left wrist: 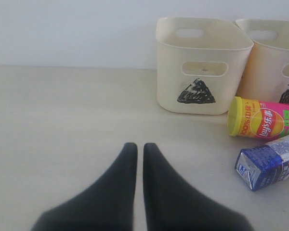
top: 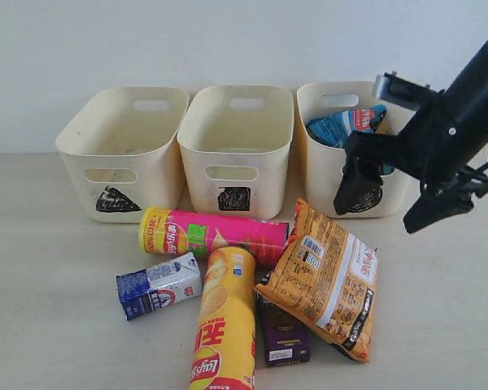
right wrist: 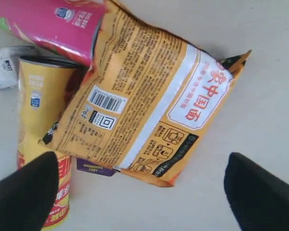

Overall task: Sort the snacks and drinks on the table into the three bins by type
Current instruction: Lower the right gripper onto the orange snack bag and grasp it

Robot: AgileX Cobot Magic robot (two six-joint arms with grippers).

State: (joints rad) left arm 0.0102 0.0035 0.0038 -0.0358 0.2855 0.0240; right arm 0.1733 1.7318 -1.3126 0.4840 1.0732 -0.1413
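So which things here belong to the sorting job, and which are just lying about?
Job: pink tube, yellow tube, orange bag, blue bag (in circle bin), blue-white carton, purple carton, triangle bin, square bin, table.
Lying about: only the wall behind.

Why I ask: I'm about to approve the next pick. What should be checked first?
1. Right gripper open: ok.
2. Orange bag lined up under it: ok, going by the right wrist view.
3. Orange bag free of neighbours: not ok, it lies over the dark purple carton.
4. Room left in the right-hand bin, which holds the blue bag: cannot tell.
5. Left gripper shut, touching nothing: ok.
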